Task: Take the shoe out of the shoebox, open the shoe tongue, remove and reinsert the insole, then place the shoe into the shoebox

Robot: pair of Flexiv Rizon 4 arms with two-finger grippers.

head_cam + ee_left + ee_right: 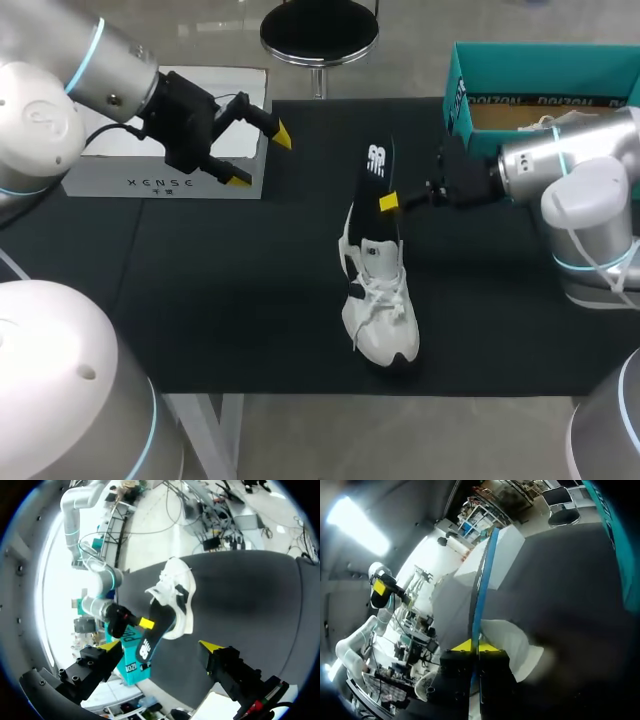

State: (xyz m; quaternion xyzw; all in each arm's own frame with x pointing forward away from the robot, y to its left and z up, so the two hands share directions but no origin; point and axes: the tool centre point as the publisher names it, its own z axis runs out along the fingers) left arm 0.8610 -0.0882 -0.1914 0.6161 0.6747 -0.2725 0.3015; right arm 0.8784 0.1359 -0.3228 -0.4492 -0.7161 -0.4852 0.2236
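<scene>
Mid-table: white shoe [382, 318] sits on its sole on the black table [200, 290], toe to the near edge, heel to the far side, laces up. It is out of the box and nothing is holding it.

Black insole [377, 175] runs from the shoe's opening toward the far side. Its near end is at or in the collar and the rest is clear of the shoe. Can't tell how much is inside.

Right gripper [392, 201] comes in from the right, fingers clamped on the insole from both sides around mid-length. The right wrist view shows the insole edge-on between the yellow tips, so it's a pinch across the thin faces. That probably keeps the floppy part stiff and lined up with the shoe's long axis for sliding.

Left gripper [260, 155] is far left, well apart from the shoe, over a white box [160, 185], fingers spread and empty. Looks parked to keep out of the right arm's way.

Teal shoebox [470, 75] is at the far right behind the right arm, open; part of what's inside is hidden by the arm.

My read: this is the insole step, either removing or reinserting. Risk: the shoe is unbraced, so it may drag or tip.
</scene>
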